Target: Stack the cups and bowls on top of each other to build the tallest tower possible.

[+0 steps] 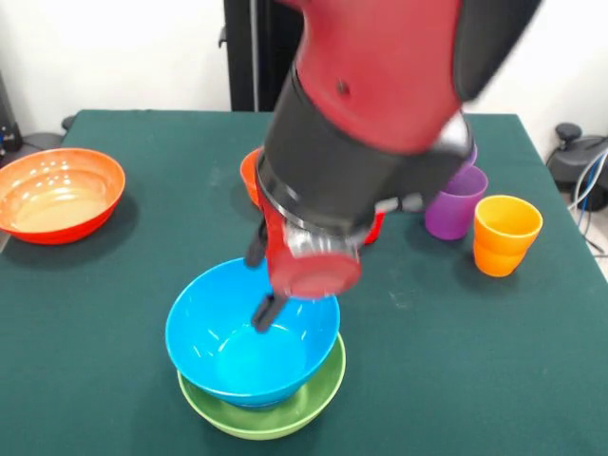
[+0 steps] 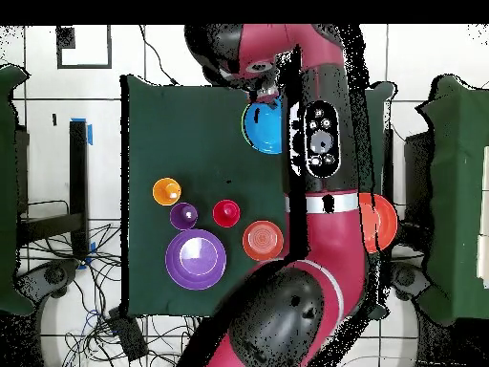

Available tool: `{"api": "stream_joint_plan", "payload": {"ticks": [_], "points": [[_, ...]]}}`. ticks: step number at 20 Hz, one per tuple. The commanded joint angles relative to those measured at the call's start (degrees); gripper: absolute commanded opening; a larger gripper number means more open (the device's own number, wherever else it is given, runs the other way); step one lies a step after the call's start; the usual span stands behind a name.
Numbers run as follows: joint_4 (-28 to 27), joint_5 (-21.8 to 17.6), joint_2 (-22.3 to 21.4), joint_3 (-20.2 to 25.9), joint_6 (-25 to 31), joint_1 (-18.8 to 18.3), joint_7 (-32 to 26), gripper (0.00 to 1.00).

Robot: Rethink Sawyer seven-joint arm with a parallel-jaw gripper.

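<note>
A light blue bowl (image 1: 237, 347) sits nested in a lime green bowl (image 1: 285, 413) at the table's near edge; it also shows in the overhead view (image 2: 260, 129). My gripper (image 1: 261, 287) reaches down over its far rim, the fingers open above the bowl. An orange cup (image 1: 505, 234) and a purple cup (image 1: 454, 202) stand to the right. A red cup (image 2: 225, 212) is mostly hidden behind the arm in the front view. The dark blue bowl is not in view.
A wide orange-red bowl (image 1: 59, 193) sits at the left edge. A small orange bowl (image 2: 263, 240) and a wide purple bowl (image 2: 196, 259) sit near the robot's base. The arm (image 1: 380, 104) hangs over the table's middle.
</note>
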Motion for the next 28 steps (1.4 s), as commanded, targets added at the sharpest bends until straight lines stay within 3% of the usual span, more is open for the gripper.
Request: {"api": "stream_joint_plan", "payload": {"ticks": [1,10,19,23,28], "points": [[-18.43,-11.98,6.62,2.0,13.05,3.24,-17.95,1.0],[-21.66,-22.28,4.79,11.03,21.86,2.56,-25.77,1.0],[-21.73,-25.43,1.1,16.45,27.83,0.58,-28.21,1.0],[-23.31,-31.7,0.69,22.37,30.2,0.69,-26.54,1.0],[-24.84,-43.56,2.52,34.68,30.78,0.51,-24.84,1.0]]}}
